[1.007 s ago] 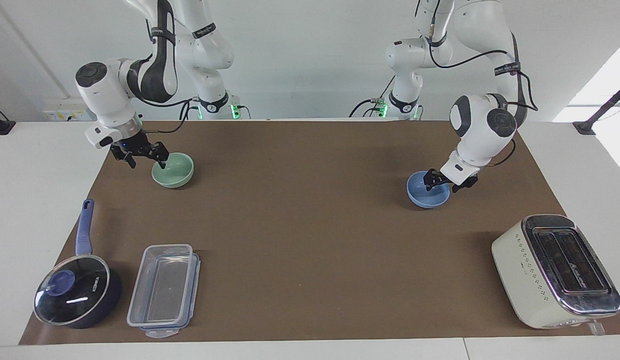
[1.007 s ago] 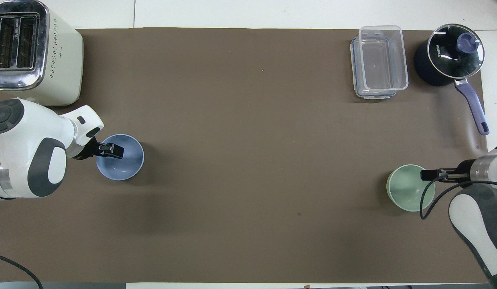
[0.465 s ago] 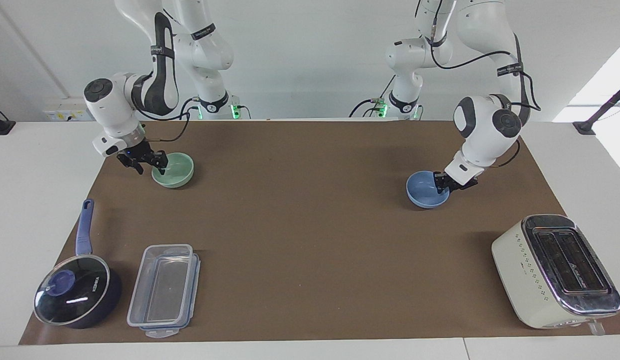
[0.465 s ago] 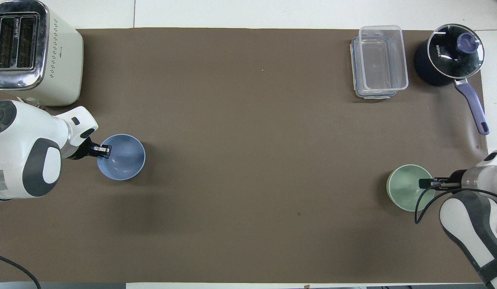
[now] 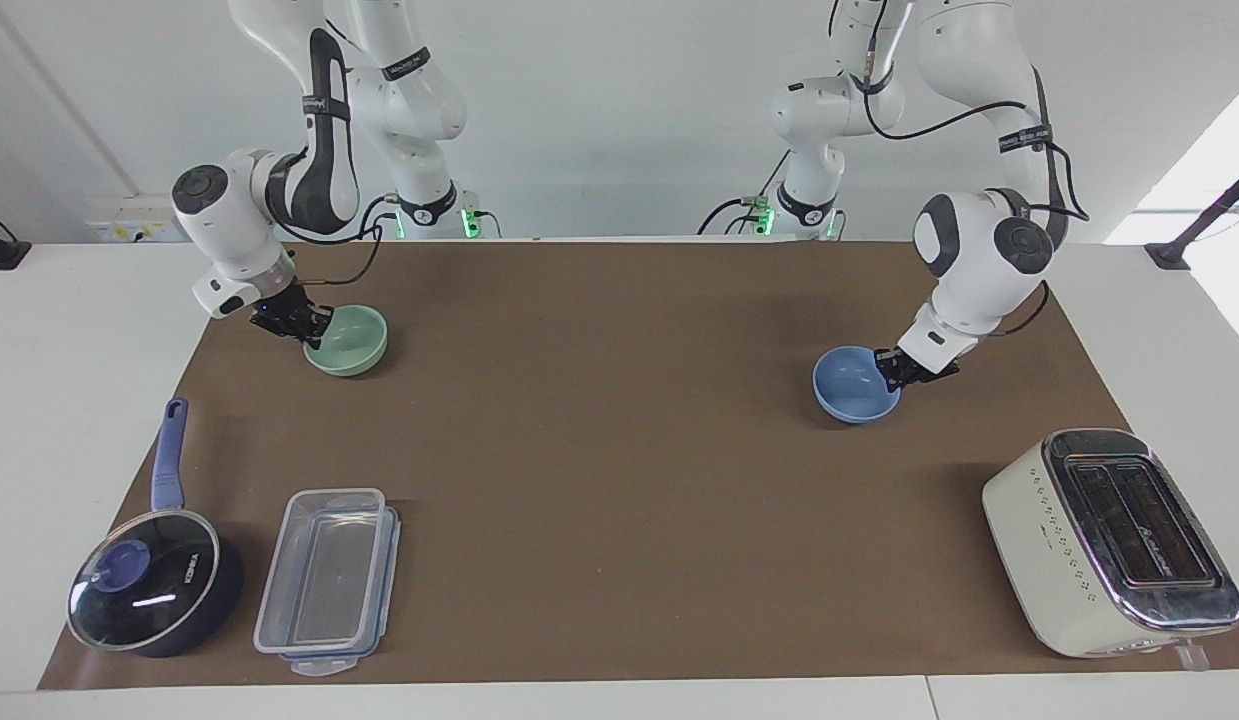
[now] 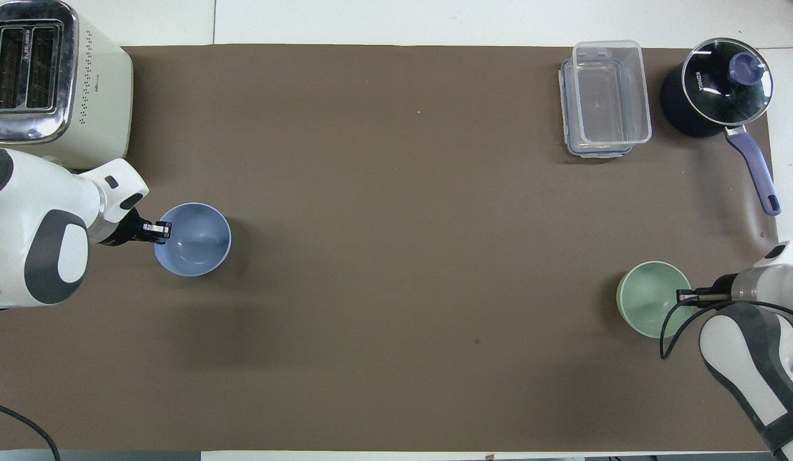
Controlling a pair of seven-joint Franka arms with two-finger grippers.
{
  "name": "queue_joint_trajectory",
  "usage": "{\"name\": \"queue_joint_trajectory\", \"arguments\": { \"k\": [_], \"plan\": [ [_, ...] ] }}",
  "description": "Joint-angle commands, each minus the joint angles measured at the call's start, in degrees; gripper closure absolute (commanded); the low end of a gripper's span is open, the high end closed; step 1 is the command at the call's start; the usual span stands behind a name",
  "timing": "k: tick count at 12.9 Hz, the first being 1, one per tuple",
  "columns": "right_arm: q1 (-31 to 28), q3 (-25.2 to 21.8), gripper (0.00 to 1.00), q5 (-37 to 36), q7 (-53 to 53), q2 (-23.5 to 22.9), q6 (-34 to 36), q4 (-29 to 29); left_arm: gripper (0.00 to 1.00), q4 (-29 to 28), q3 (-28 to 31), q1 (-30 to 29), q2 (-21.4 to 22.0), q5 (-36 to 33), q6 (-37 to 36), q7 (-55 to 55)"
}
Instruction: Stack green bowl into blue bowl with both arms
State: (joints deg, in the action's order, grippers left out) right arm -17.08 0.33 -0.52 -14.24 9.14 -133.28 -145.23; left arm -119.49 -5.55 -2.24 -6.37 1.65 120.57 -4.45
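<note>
The green bowl (image 5: 354, 345) stands on the brown mat toward the right arm's end of the table; it also shows in the overhead view (image 6: 649, 301). My right gripper (image 5: 312, 325) (image 6: 685, 296) is down at its rim, on the edge toward the table's end, with the fingers closed on the rim. The blue bowl (image 5: 851, 385) (image 6: 198, 243) is toward the left arm's end. My left gripper (image 5: 894, 372) (image 6: 159, 230) is shut on its rim, on the edge toward that table end. Both bowls are upright and far apart.
A cream toaster (image 5: 1109, 540) (image 6: 50, 83) stands farther from the robots than the blue bowl. A clear plastic container (image 5: 324, 580) (image 6: 604, 99) and a dark blue lidded saucepan (image 5: 149, 590) (image 6: 716, 86) stand farther than the green bowl. The brown mat (image 5: 619, 480) lies between.
Both grippers have come down to the bowls' rims and closed from open. The blue bowl has shifted slightly away from the robots in the overhead view. The green bowl has hardly moved.
</note>
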Motion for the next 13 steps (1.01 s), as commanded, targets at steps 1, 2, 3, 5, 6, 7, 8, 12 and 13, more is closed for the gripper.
{"name": "queue_joint_trajectory", "arguments": {
  "k": [1,2,3,5,6,7,8,12,13],
  "plan": [
    [0.3,0.2,1.0,0.3,-1.2,1.5,3.6,2.9,1.0,16.1,-0.1,5.7,-6.2,4.1,-12.9,9.1],
    [0.3,0.4,1.0,0.3,-1.1,1.6,5.6,4.7,1.0,18.1,-0.1,9.0,-6.9,5.3,-13.8,14.2],
    [0.4,0.6,1.0,0.3,-1.1,1.5,7.5,6.7,1.0,18.0,-0.1,13.0,-7.0,5.4,-12.7,19.9],
    [1.7,0.7,1.0,0.5,-0.9,1.7,9.9,9.8,1.0,14.7,-0.2,21.4,-6.4,5.6,-7.3,29.2],
    [1.9,0.7,1.0,0.5,-0.8,1.7,10.5,11.0,1.0,12.8,-0.2,24.4,-6.2,6.1,-4.6,31.6],
    [2.7,0.8,1.0,0.5,-0.8,1.8,11.0,12.4,1.0,10.9,-0.2,27.3,-6.2,6.4,-1.2,33.8],
    [3.5,0.7,1.0,0.6,-0.7,1.8,11.8,14.3,1.0,9.2,-0.2,29.6,-6.5,6.4,1.6,35.1],
    [7.3,0.7,1.0,0.4,3.7,1.0,22.4,25.5,1.0,4.5,-0.1,32.8,-6.1,6.3,7.7,35.4],
    [7.7,0.8,1.0,0.4,4.7,0.4,24.4,28.0,1.0,4.4,-0.2,33.0,-6.0,6.3,7.7,35.2]
  ]
}}
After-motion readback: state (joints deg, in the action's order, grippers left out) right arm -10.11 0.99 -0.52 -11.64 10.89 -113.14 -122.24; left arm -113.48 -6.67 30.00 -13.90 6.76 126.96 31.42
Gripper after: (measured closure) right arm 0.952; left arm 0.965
